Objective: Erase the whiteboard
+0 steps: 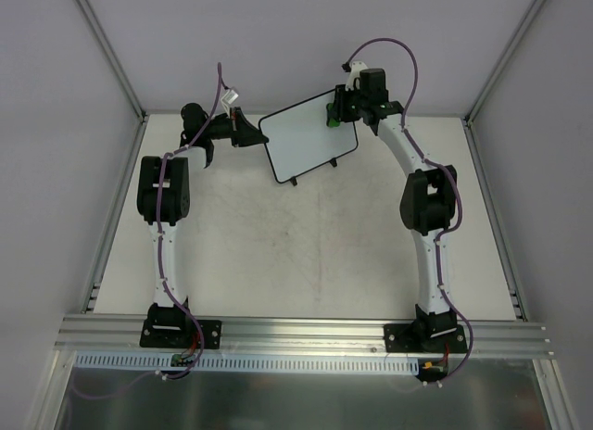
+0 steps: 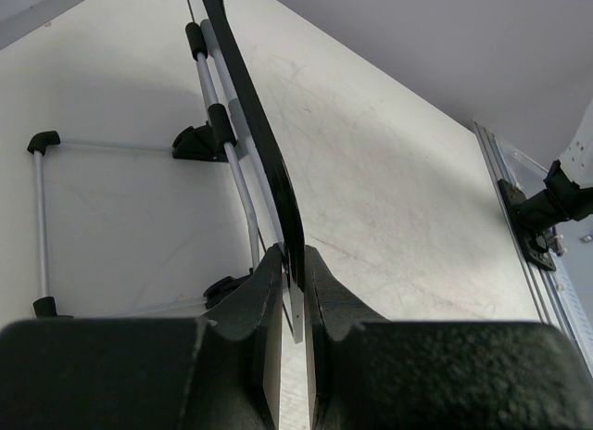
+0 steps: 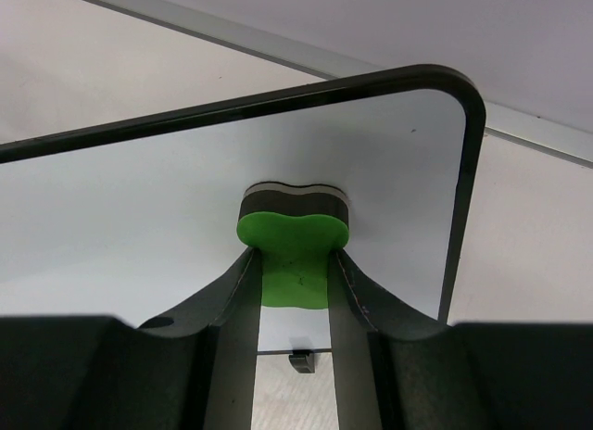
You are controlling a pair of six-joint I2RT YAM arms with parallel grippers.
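The whiteboard (image 1: pixel 308 138), white with a thin black frame, stands tilted at the back of the table, and its face shows no writing. My left gripper (image 1: pixel 248 132) is shut on its left edge. In the left wrist view the frame (image 2: pixel 252 110) runs edge-on between the closed fingers of the left gripper (image 2: pixel 293 256). My right gripper (image 1: pixel 341 111) is at the board's upper right corner, shut on a green eraser (image 1: pixel 331 119). The right wrist view has the eraser (image 3: pixel 295 237) held by the right gripper (image 3: pixel 294 261), its dark pad flat against the whiteboard (image 3: pixel 139 198).
The board's wire stand (image 2: pixel 42 217) with black feet rests on the white table (image 1: pixel 306 254). An aluminium rail (image 1: pixel 306 333) carries both arm bases along the near edge. Grey walls and metal posts (image 1: pixel 107 50) close in the back and sides.
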